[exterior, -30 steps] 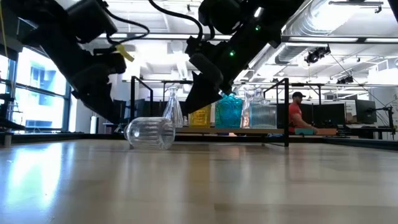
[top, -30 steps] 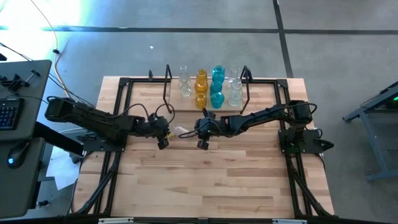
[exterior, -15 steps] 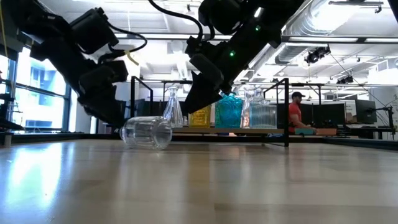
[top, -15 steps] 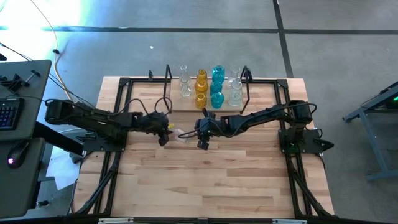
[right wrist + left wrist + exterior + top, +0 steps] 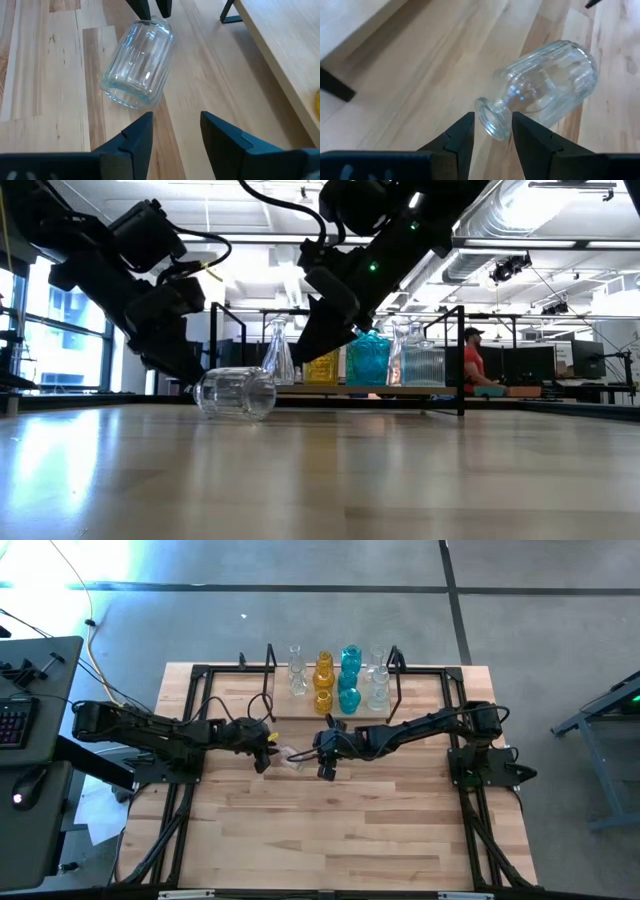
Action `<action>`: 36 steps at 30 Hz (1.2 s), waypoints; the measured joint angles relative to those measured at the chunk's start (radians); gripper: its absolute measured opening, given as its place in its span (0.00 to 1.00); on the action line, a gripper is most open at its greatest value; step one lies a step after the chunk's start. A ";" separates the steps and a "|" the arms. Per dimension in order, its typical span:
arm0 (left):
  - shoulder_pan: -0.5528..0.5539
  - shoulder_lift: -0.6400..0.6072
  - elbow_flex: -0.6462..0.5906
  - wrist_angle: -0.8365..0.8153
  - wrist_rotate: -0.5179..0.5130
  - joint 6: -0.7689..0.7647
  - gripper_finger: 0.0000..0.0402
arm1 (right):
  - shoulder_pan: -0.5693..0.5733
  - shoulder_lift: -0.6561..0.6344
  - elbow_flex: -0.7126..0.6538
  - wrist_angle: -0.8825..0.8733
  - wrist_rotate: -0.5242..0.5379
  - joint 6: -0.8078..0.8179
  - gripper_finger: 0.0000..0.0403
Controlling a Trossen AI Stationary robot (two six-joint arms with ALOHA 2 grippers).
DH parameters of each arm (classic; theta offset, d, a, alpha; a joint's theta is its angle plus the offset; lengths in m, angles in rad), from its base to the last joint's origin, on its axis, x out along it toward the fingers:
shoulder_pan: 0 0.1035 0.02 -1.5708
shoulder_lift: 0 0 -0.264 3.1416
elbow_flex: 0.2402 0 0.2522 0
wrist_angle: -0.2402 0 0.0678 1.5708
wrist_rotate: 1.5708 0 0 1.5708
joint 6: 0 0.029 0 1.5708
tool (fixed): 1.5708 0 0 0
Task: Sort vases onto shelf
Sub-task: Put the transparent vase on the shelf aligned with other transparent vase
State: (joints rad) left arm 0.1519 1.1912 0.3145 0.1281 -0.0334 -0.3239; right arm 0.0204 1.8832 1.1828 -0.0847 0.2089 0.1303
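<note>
A clear ribbed glass vase (image 5: pixel 292 756) lies on its side on the tabletop between my two grippers; it also shows in the low view (image 5: pixel 236 393). My left gripper (image 5: pixel 492 119) is open and low at the vase's neck end, one finger on either side of the mouth rim (image 5: pixel 493 121). My right gripper (image 5: pixel 176 119) is open and hangs above the table a short way off the vase's base (image 5: pixel 122 95). The shelf (image 5: pixel 300 712) stands at the far edge. It carries clear, amber and teal vases (image 5: pixel 335 675) standing upright. My left gripper has its fingers (image 5: pixel 465 134) slanted down toward the table, coming from the table's left along the lying vase. They stand beside the mouth rim (image 5: pixel 485 107). Whether either finger touches the glass, I cannot tell.
The shelf's black loop ends (image 5: pixel 270 665) rise on both sides of the vase rows. Black frame bars (image 5: pixel 190 690) run along the tabletop's left and right sides. Bare wood (image 5: pixel 330 830) stretches toward the near edge. A person in red (image 5: pixel 480 365) sits in the room beyond.
My left gripper has come down and moved toward the lying vase's neck, ending with its fingers around the mouth. The right arm has kept still.
</note>
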 joint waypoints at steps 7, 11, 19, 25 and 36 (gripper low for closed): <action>0.019 0.021 0.000 0.006 0.051 0.014 0.27 | 0.000 0.000 0.000 0.011 0.000 0.000 0.39; 0.026 0.076 -0.001 0.019 0.069 0.012 0.23 | 0.000 0.000 0.000 0.016 0.000 0.000 0.39; 0.026 0.149 -0.001 0.148 0.076 0.021 0.16 | 0.000 0.000 0.000 0.015 -0.011 0.002 0.39; 0.024 0.150 0.000 0.166 0.102 0.038 0.12 | -0.001 0.000 0.000 0.027 -0.079 0.105 0.39; 0.022 0.170 0.000 0.167 0.104 -0.057 0.01 | -0.072 0.043 0.000 0.052 -0.120 0.299 0.28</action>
State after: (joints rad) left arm 0.1741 1.3614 0.3145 0.2947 0.0703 -0.3813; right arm -0.0521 1.9265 1.1824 -0.0330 0.0888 0.4294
